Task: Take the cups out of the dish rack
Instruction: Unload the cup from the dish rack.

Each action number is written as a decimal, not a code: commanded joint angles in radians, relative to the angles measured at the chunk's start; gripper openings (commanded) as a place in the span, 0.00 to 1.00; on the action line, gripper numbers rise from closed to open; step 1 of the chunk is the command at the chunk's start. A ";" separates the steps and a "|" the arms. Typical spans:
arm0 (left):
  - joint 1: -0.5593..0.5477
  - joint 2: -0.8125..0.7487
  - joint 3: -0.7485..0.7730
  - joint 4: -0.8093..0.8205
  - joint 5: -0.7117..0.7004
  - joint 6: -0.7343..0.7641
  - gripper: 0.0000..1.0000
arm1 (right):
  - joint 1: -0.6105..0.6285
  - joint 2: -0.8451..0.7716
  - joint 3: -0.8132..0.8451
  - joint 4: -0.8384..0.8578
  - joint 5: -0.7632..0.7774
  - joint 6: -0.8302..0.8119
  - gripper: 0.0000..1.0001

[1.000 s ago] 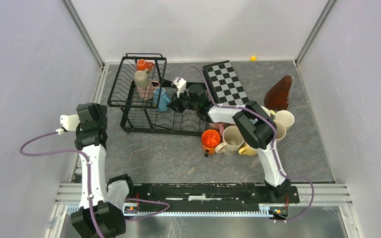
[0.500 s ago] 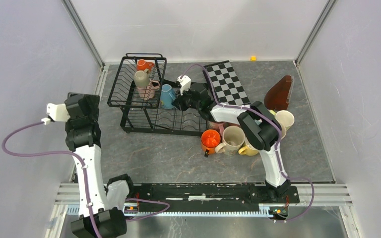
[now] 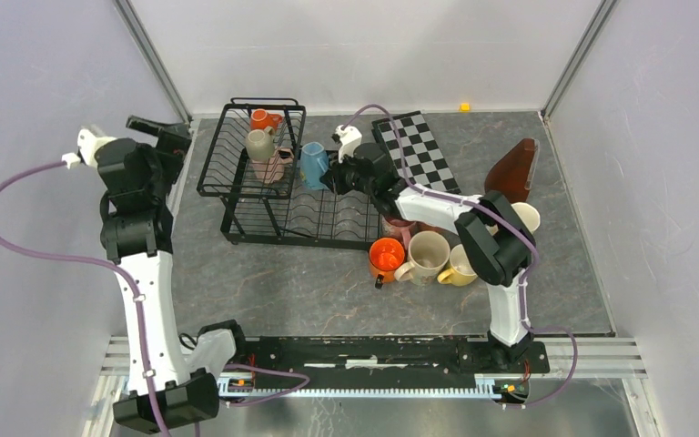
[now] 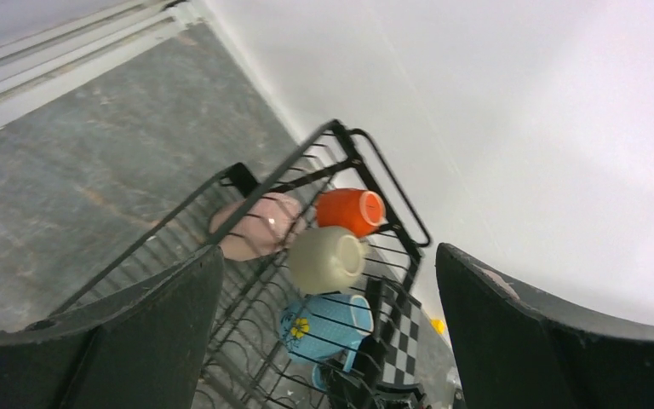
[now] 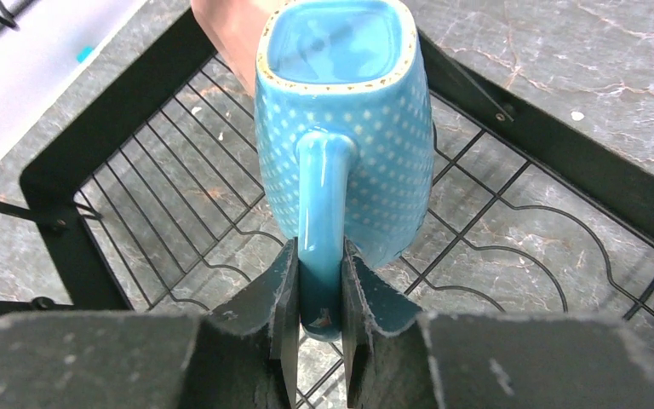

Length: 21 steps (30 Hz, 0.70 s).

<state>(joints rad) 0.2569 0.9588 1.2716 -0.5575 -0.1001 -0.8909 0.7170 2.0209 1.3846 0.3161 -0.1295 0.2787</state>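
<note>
Cups are split between the rack and the tabletop [image 3: 309, 282], and one light blue cup [image 5: 341, 128] is in the right claw [image 5: 318, 268]. Its two fingers are clamped on the cup's handle from either side, low on the loop. That cup hangs upside down, mouth down, directly ahead of the claw. The wire floor of the dish rack [image 5: 553, 158] lies beneath it, and a pink cup [image 5: 221, 34] sits just beyond its far side. Back behind this claw, toward the right arm's base, a cluster of cups [image 3: 428, 253] stands on the tabletop just outside the rack. The left claw [image 3: 166, 132] is held high beside the rack's tall basket, its fingers spread wide apart with nothing between them. Ahead of and below this claw, inside the basket, lie an orange cup [image 4: 351, 210] and a cream cup [image 4: 328, 258] side by side, with the pink cup next to them. The light blue cup shows farther on, past the basket.
</note>
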 commanded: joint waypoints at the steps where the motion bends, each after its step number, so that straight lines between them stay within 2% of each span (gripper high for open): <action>1: -0.064 0.047 0.126 0.048 0.096 0.088 1.00 | -0.008 -0.119 -0.001 0.070 0.064 0.054 0.00; 8: -0.296 0.169 0.263 0.062 0.164 0.132 1.00 | -0.016 -0.212 -0.026 -0.032 0.179 0.089 0.00; 12: -0.384 0.218 0.316 0.069 0.211 0.129 1.00 | -0.023 -0.287 -0.068 -0.072 0.231 0.102 0.00; 21: -0.573 0.258 0.251 0.185 0.244 0.067 1.00 | -0.033 -0.479 -0.155 -0.178 0.320 0.151 0.00</action>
<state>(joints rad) -0.2584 1.2034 1.5410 -0.4778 0.1028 -0.8143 0.6895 1.6764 1.2453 0.1051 0.1188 0.3946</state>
